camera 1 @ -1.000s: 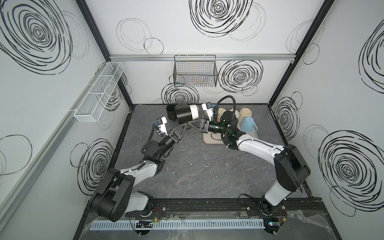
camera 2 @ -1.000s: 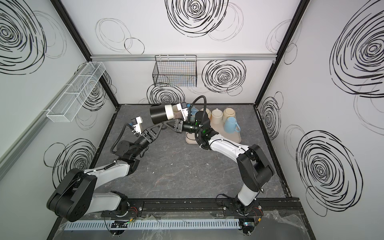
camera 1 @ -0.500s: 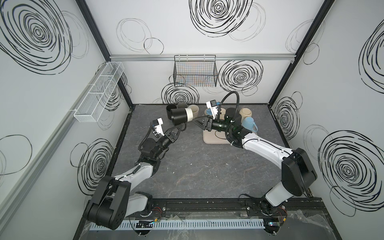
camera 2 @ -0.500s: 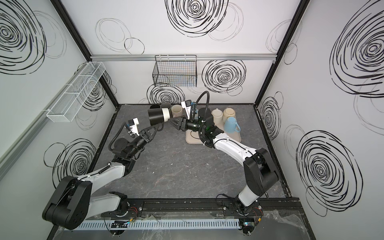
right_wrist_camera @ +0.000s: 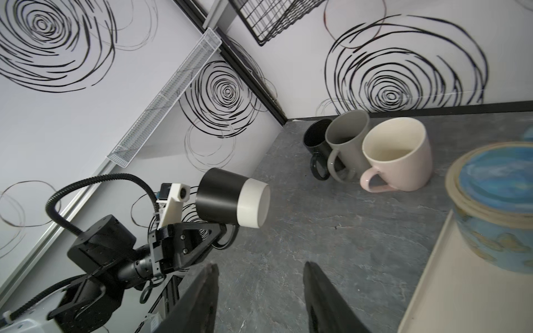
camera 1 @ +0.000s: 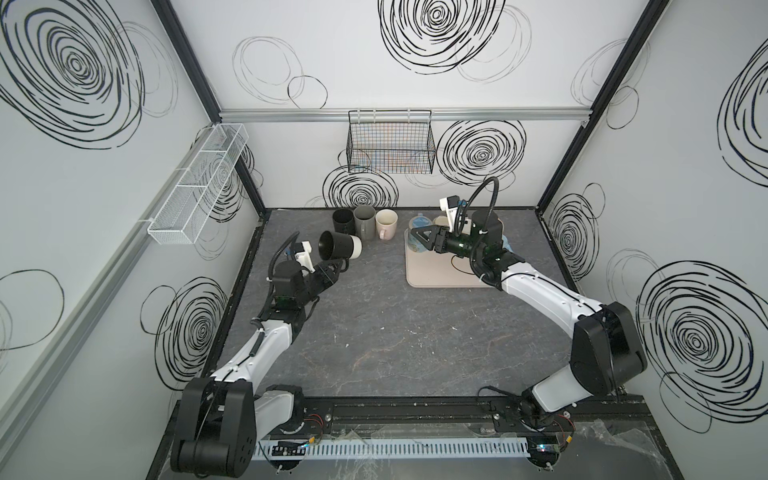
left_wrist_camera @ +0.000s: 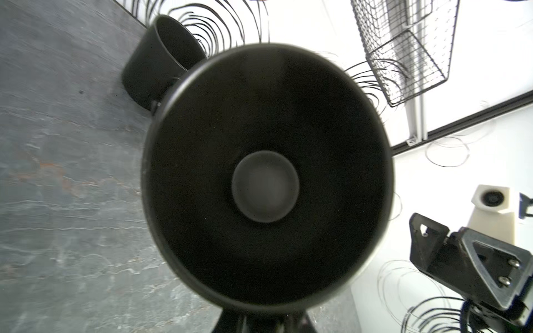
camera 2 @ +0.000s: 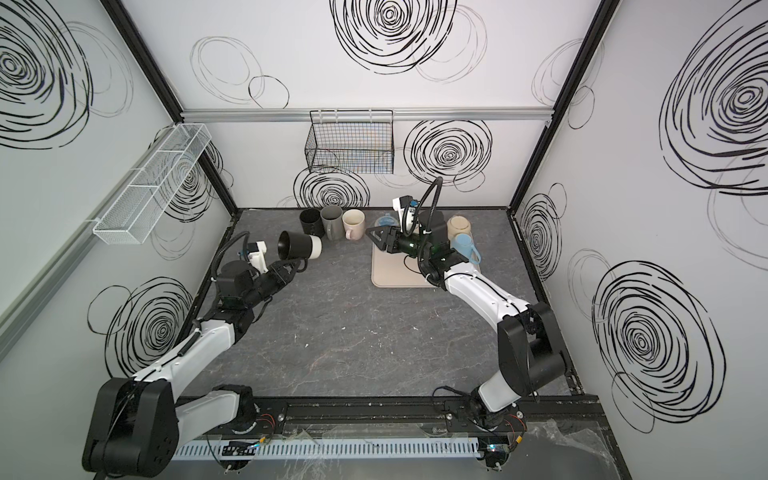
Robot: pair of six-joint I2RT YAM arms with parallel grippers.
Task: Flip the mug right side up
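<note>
Right wrist view: left gripper grasps the sideways black, white-based ceramic mug by its handle. Empty, the right gripper gapes.

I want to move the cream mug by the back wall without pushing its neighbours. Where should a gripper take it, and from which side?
I would take the cream mug by its handle, coming from the robot's side. The loop points that way and stands free, whereas the grey mug sits close beside one side of the body.
</note>
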